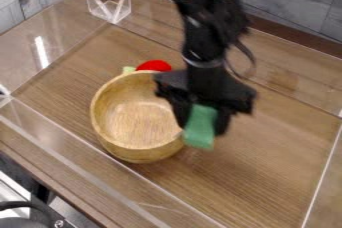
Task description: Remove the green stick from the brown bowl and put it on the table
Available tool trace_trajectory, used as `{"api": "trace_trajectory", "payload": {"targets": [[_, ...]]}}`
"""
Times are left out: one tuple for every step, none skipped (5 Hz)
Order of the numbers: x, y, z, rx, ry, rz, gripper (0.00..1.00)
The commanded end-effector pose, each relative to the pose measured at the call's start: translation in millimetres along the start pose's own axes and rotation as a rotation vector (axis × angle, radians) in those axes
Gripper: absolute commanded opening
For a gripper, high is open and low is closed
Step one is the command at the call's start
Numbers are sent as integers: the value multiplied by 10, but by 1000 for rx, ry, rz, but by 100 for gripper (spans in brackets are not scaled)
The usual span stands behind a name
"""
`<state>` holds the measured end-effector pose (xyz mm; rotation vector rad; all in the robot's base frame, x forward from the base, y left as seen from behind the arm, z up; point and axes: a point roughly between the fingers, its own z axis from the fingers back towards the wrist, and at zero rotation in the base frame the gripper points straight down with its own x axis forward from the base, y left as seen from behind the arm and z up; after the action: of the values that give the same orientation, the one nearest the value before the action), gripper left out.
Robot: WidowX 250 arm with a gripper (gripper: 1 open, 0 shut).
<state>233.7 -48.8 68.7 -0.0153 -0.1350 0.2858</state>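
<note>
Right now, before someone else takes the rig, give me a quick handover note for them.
Gripper: closed on the green stick, holding it just past the right-hand rim of the brown bowl as the camera sees it.
Bowl: on the table, nothing visible inside it.
Behind the bowl: a round red object, close to the arm.
Done: stick is out of the bowl.
Left: lower it onto the table beside the bowl, let go, back off. I can't tell how high it hangs.
</note>
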Motion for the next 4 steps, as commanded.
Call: {"api": "trace_trajectory", "payload": {"targets": [[-32,-235,-101,-21,-16,-30,0],[-56,-382,-249,-34,-11,-64,0],[23,-429,-315,-38,-14,-73,0],[56,-384,-326,-37,-11,-94,0]]}}
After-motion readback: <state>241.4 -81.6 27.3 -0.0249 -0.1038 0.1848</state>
